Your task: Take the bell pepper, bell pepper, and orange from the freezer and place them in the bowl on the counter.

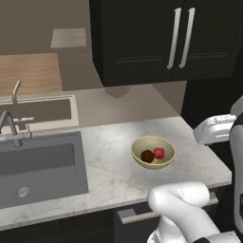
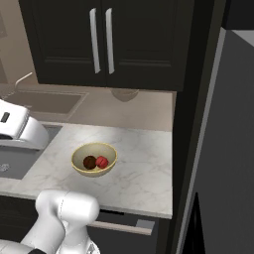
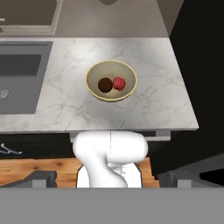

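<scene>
1. Gripper [image 3: 107, 181]: the two dark finger tips stand far apart at the bottom corners of the hand view, released, with nothing between them; it looks down on the bowl from high above and back of the counter edge.
2. Shallow round pale-yellow bowl [image 1: 140, 144] [image 2: 79, 154] [image 3: 93, 74]: it sits on the white-grey marbled stone counter [image 1: 109, 156] [image 2: 139, 168] [image 3: 65, 87], about midway between the counter's front and back edges.
3. Contents: one small glossy red bell pepper [image 1: 159, 153] [image 2: 102, 161] [image 3: 119, 83] and one dark brownish round orange [image 1: 147, 156] [image 2: 90, 162] [image 3: 105, 85] lie inside the bowl, touching or nearly touching each other.
4. Left base view: the grey recessed sink [image 1: 38, 163] with its faucet [image 1: 8, 126] lies well to one side of the bowl.
5. Right base view: a tall grey panel [image 2: 223, 149] stands at the counter's end on the side of the bowl away from the sink; whether it is the freezer door cannot be told.
6. Both base views: dark wall cabinets with two long pale bar handles [image 1: 182, 38] [image 2: 101, 42] hang behind and above the bowl.
7. Hand view: a wooden floor [image 3: 52, 166] lies below the counter front.
</scene>
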